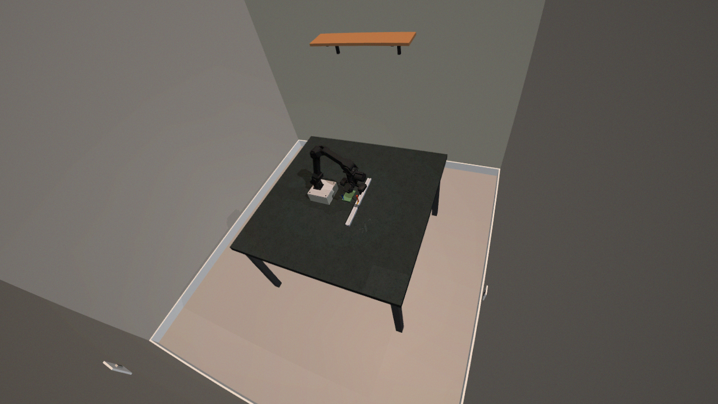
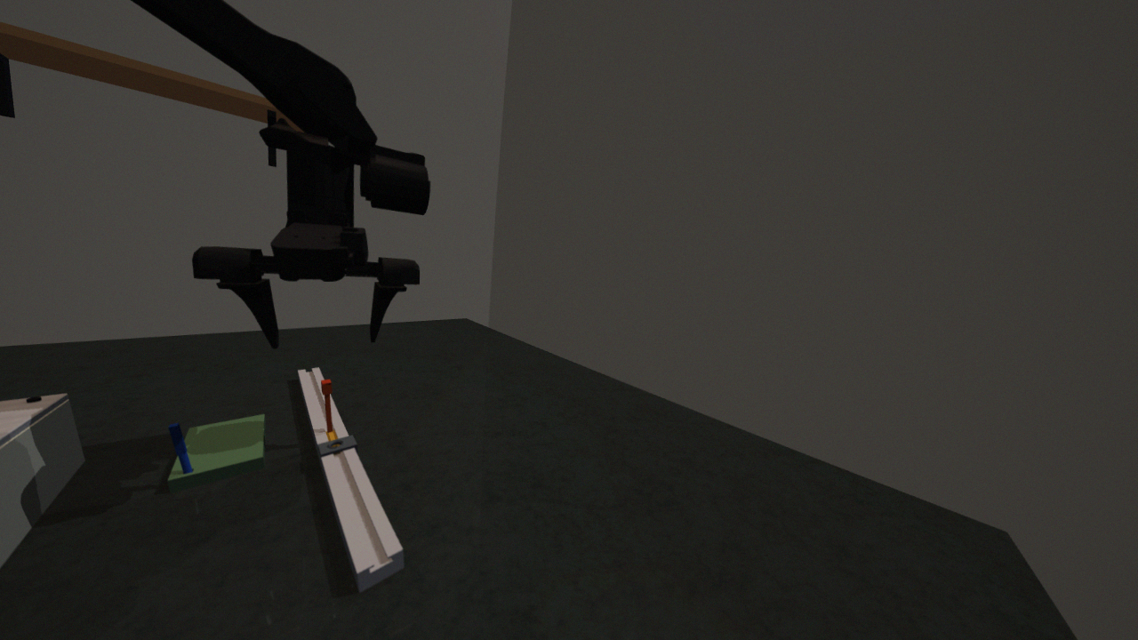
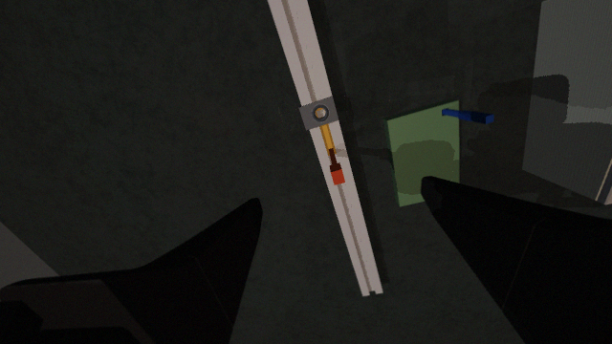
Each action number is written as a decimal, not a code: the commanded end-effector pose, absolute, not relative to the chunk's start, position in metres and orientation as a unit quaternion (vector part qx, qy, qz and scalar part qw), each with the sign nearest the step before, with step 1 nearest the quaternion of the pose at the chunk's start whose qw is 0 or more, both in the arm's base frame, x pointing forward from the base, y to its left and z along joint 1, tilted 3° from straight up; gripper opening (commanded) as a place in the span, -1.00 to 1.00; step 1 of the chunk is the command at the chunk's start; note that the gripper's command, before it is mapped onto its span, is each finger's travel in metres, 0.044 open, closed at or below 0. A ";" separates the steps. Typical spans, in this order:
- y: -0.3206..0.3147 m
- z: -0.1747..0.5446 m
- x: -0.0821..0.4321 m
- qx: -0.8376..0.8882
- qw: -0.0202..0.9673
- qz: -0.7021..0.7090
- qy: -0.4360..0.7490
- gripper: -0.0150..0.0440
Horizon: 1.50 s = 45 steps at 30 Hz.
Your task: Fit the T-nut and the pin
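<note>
My jaws (image 1: 354, 191) (image 2: 324, 344) are spread wide, nothing between them. In the wrist view the brass T-nut (image 3: 327, 138) shows through the bracket (image 2: 336, 445) (image 3: 309, 118), just above centre. I judge the sliding done; next, reach for the blue pin (image 2: 181, 449) (image 3: 469, 116), upper right.
</note>
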<state>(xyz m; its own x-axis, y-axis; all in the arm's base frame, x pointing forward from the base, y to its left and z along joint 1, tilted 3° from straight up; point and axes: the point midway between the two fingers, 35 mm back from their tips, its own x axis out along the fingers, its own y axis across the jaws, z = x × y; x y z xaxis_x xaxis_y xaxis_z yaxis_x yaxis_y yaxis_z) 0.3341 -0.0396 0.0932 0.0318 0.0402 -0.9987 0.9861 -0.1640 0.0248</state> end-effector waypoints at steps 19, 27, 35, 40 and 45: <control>-0.028 0.089 0.208 0.020 0.713 0.014 0.701 1.00; -0.028 0.089 0.208 0.020 0.713 0.014 0.701 1.00; -0.027 0.055 0.211 0.020 0.713 0.014 0.701 1.00; -0.026 0.029 0.210 0.020 0.713 0.014 0.701 1.00; -0.027 0.025 0.211 0.020 0.713 0.014 0.701 1.00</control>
<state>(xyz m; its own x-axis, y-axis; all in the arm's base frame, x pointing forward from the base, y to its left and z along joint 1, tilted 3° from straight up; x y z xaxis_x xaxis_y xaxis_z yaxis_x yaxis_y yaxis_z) 0.2116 -0.0277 0.0292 0.0192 0.0439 -0.9989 0.0127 0.9989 0.0442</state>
